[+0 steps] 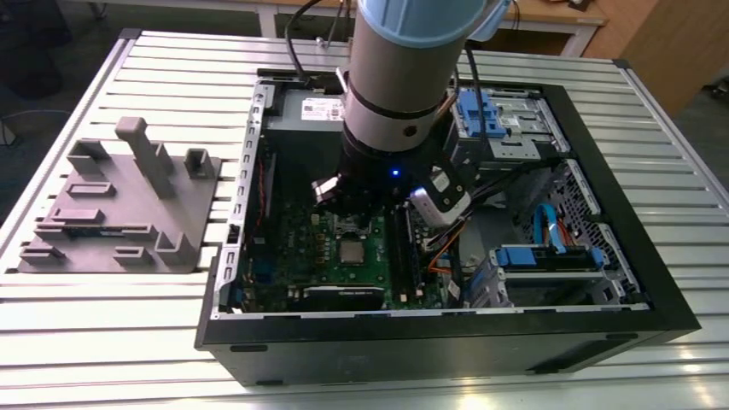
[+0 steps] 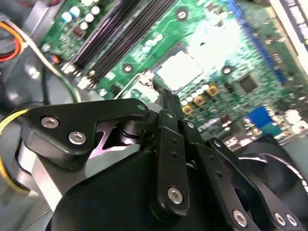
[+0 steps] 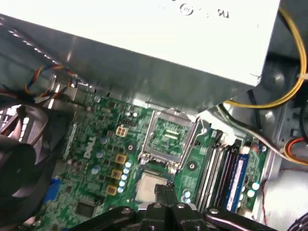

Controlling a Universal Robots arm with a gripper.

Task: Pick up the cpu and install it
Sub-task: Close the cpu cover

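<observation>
The case (image 1: 456,342) lies open on the slatted desk (image 1: 91,342), and the arm (image 1: 393,94) reaches straight down into it over the green board (image 1: 302,256). The cpu (image 1: 350,250) lies flat on that board, silvery top up, about the middle of it. In the first wrist view the cpu (image 3: 148,186) sits just beside a square metal frame (image 3: 168,137), which lies between it and the big pale power supply (image 3: 144,38).

The end effector (image 2: 168,98) hangs just above the board with its two dark fingers clenched together and nothing between them. In the second wrist view the cpu (image 2: 179,71) shows just past the fingertips, apart from them. In the first wrist view the end effector (image 3: 162,188) overlaps the chip's edge; I cannot tell whether it touches.

Memory slots (image 2: 120,29) run alongside the cpu, and a black fan (image 3: 19,159) sits at the board's far end. A grey fixture (image 1: 114,205) stands on the desk at the exterior view's left, well apart from the case.
</observation>
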